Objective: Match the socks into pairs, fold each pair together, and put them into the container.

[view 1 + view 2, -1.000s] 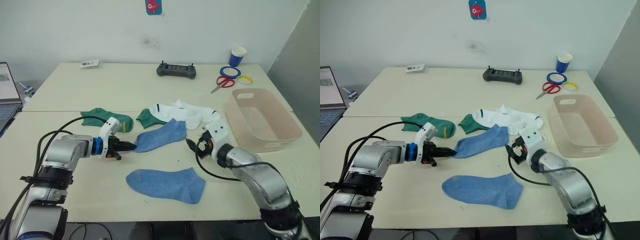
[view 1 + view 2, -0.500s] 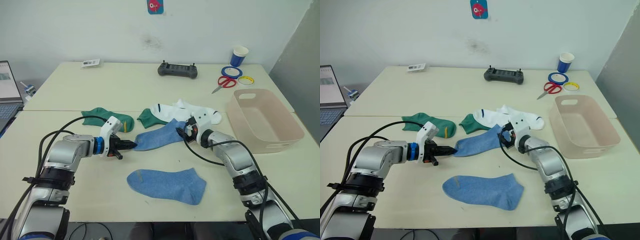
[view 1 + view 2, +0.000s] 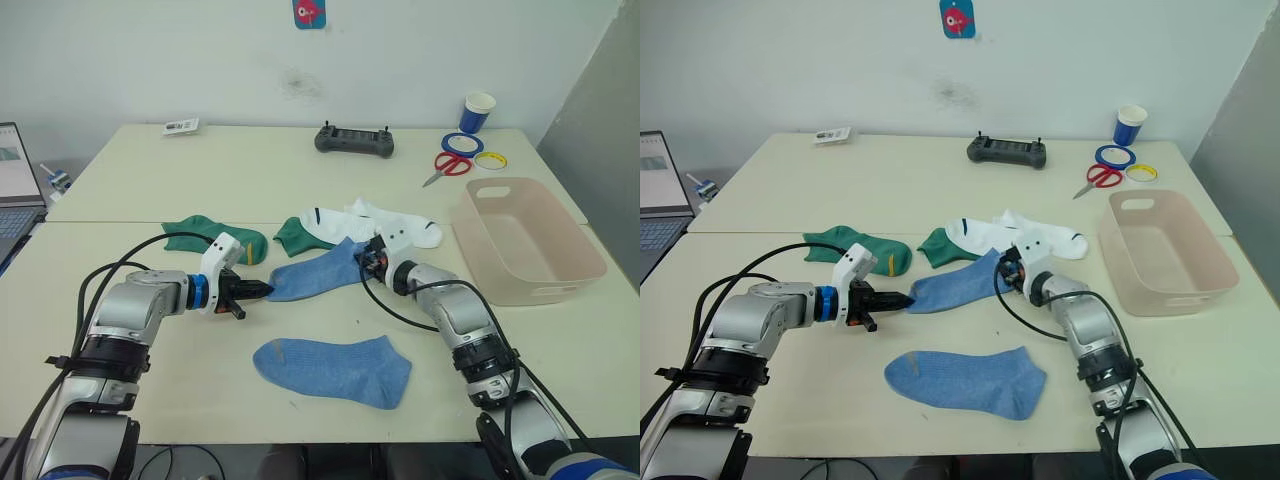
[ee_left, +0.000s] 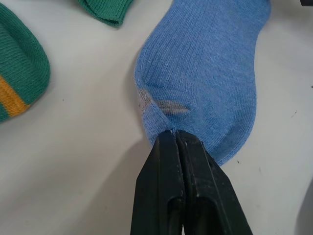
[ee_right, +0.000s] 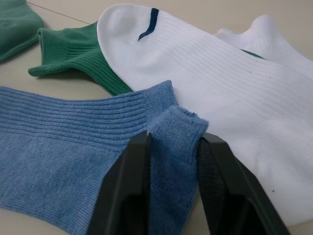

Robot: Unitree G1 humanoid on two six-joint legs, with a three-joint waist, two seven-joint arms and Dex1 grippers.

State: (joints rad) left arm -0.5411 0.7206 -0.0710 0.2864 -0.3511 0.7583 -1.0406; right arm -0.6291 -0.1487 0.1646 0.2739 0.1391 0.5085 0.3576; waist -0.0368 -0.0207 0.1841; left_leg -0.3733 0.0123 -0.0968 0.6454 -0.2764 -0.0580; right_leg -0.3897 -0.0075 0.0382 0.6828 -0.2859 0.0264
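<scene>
A light blue sock (image 3: 318, 272) lies stretched across the table's middle. My left gripper (image 3: 260, 291) is shut on its toe end, black fingers (image 4: 166, 161) pressed together. My right gripper (image 3: 370, 262) is closing on its cuff, a fold of blue fabric (image 5: 176, 128) between the two fingers. A second light blue sock (image 3: 335, 370) lies flat nearer the front edge. One dark green sock (image 3: 205, 238) lies at the left. Another green sock (image 3: 292, 236) is partly under two overlapping white socks (image 3: 375, 223). The pale pink container (image 3: 525, 240) stands at the right.
Along the far side of the table lie a black controller (image 3: 354, 140), a blue-and-white cup (image 3: 477, 111), red scissors (image 3: 447, 165), tape rings (image 3: 460, 143) and a small white device (image 3: 181, 126). A laptop (image 3: 15, 190) sits at the far left.
My right arm has swung left from beside the container to the blue sock's cuff, and its fingers are closing on it. The left gripper has kept its hold on the toe.
</scene>
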